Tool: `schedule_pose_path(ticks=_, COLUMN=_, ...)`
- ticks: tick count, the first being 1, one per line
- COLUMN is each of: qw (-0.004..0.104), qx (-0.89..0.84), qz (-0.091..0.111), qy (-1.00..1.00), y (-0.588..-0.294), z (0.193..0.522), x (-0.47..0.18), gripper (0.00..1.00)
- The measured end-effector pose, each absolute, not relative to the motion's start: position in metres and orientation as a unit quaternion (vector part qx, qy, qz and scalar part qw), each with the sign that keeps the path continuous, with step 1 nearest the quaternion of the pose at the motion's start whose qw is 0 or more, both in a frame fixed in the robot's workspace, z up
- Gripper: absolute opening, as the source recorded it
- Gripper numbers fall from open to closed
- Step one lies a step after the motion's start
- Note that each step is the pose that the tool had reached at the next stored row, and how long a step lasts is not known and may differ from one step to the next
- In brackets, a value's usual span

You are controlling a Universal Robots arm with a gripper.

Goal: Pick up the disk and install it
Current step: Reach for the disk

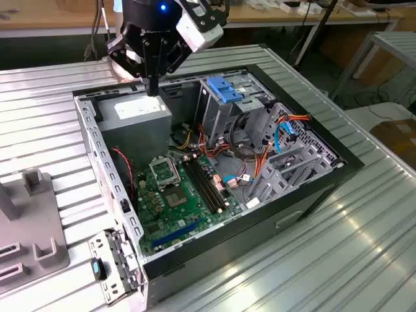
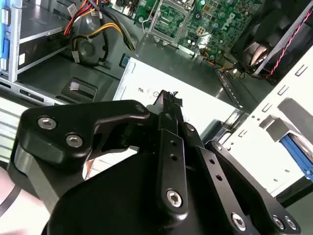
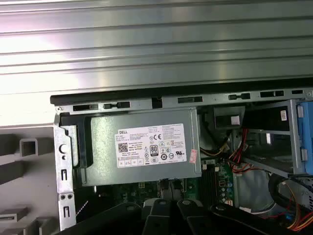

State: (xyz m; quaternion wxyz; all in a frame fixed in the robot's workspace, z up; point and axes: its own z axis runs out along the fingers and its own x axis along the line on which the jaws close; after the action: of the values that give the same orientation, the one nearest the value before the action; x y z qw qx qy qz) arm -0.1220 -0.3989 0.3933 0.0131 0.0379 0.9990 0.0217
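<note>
Bright overhead glare on ribbed metal table [image 3: 146, 44]

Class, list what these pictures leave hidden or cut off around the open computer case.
- Exterior view: the top edge cuts off the arm above the claw.
- Second wrist view: the claw covers much of the power supply; the edge cuts a blue strip, unidentifiable.
- First wrist view: the claw and the picture's edge hide most of the motherboard.

Black gripper [image 1: 153, 90] hanging tip-down from the arm [image 1: 162, 23], 2 fingers [image 2: 170, 142] pressed together, nothing held between them
</note>
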Motion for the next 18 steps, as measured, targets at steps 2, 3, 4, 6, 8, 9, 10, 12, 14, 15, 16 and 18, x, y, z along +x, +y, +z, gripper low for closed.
schedule_pose_path(ticks=2, qw=0.013, qx=0.038, qz=0.022, qy=0.999, y=-0.399, z=0.393, x=-0.122, gripper=0.11)
schedule_pose_path(ticks=3, qw=0.013, qx=0.038, qz=0.022, qy=0.999, y=-0.399, z=0.393, x=-0.122, gripper=0.11)
schedule_pose_path(ticks=4, qw=0.013, qx=0.038, qz=0.022, qy=0.999, y=-0.399, z=0.393, x=-0.122, gripper=0.11)
schedule_pose_path(ticks=6, qw=0.013, qx=0.038, qz=0.022, qy=0.999, y=-0.399, z=0.393, x=-0.122, gripper=0.11)
schedule_pose_path(ticks=8, qw=0.013, qx=0.038, qz=0.022, qy=0.999, y=-0.399, z=0.393, x=-0.122, gripper=0.11)
schedule_pose_path(ticks=9, qw=0.013, qx=0.038, qz=0.022, qy=0.999, y=-0.399, z=0.393, x=-0.122, gripper=0.11)
schedule_pose_path(ticks=10, qw=0.013, qx=0.038, qz=0.022, qy=0.999, y=-0.399, z=0.393, x=-0.122, gripper=0.11)
schedule_pose_path(ticks=12, qw=0.013, qx=0.038, qz=0.022, qy=0.999, y=-0.399, z=0.393, x=-0.122, gripper=0.11)
schedule_pose_path(ticks=14, qw=0.013, qx=0.038, qz=0.022, qy=0.999, y=-0.399, z=0.393, x=-0.122, gripper=0.11)
schedule_pose_path(ticks=15, qw=0.013, qx=0.038, qz=0.022, qy=0.999, y=-0.399, z=0.393, x=-0.124, gripper=0.11)
schedule_pose_path(ticks=16, qw=0.013, qx=0.038, qz=0.022, qy=0.999, y=-0.399, z=0.393, x=-0.125, gripper=0.11)
schedule_pose_path(ticks=18, qw=0.013, qx=0.038, qz=0.022, qy=0.999, y=-0.399, z=0.393, x=-0.133, gripper=0.11)
